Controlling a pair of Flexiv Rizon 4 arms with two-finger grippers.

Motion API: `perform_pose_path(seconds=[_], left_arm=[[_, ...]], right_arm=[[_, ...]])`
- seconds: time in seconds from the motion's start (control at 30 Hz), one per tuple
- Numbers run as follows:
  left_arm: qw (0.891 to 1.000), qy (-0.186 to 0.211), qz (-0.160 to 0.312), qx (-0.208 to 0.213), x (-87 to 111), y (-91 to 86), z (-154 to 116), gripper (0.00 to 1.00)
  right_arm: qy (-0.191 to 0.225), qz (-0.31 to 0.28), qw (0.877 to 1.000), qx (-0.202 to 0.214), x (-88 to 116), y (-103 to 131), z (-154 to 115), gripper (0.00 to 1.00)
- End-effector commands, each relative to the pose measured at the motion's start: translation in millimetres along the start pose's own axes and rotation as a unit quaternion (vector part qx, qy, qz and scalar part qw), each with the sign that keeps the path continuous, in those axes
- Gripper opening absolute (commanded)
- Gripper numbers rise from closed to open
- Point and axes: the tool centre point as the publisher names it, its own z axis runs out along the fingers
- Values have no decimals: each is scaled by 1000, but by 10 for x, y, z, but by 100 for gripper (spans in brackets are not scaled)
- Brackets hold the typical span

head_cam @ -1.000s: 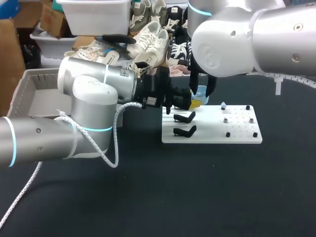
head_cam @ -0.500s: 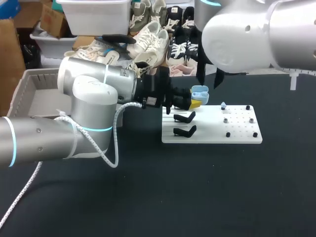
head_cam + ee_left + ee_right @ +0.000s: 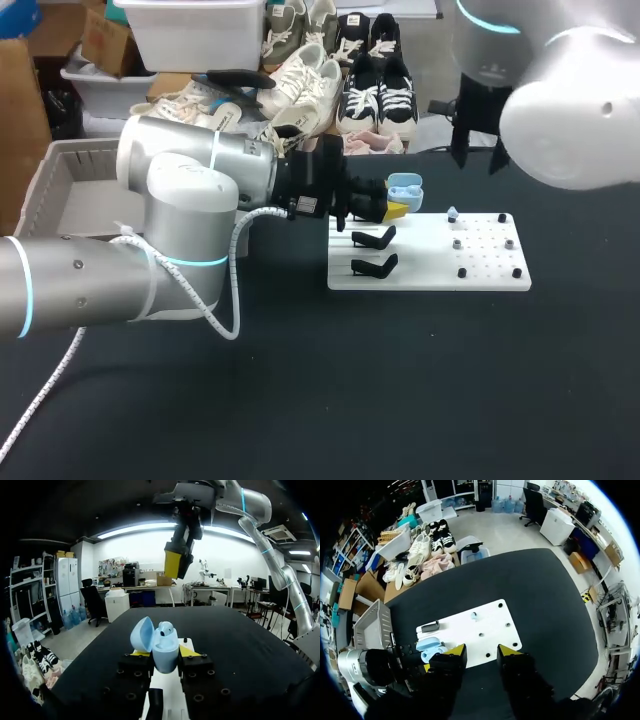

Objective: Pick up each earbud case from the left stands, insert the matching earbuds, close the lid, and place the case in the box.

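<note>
Currently the light-blue earbud case point(image 3: 165, 650) is sitting lid-open with an earbud point(image 3: 168, 628) showing in its well. The left end effector point(image 3: 161, 655) is clamping it from both sides over the 11 o'clock corner of the white stand board point(image 3: 430, 268), which is lying on the dark worktop point(image 3: 400, 400). The right end effector point(image 3: 481, 652) is hanging at the case's 1 o'clock, fingers apart. The grey box point(image 3: 62, 190) is standing at the case's 9 o'clock.
</note>
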Motion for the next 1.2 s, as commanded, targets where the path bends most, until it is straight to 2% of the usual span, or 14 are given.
perform_pose_path(seconds=[0.03,0.37,0.63,0.8,0.97,1.2], left_arm=[[1000,-1,0,-2,3,-7,2,0],[1000,-1,0,-2,3,-7,2,0],[1000,-1,0,-2,3,-7,2,0],[1000,-1,0,-2,3,-7,2,0],[1000,-1,0,-2,3,-7,2,0],[1000,-1,0,-2,3,-7,2,0]], right_arm=[[-26,-2,999,-31,-46,-126,192,39],[3,-28,999,-24,-90,-22,734,39],[21,-12,999,-49,-138,-46,1038,39],[23,-8,998,-52,-161,-58,1158,39],[24,-10,999,-34,-136,-12,1235,39],[42,12,997,-58,-102,87,1299,39]])
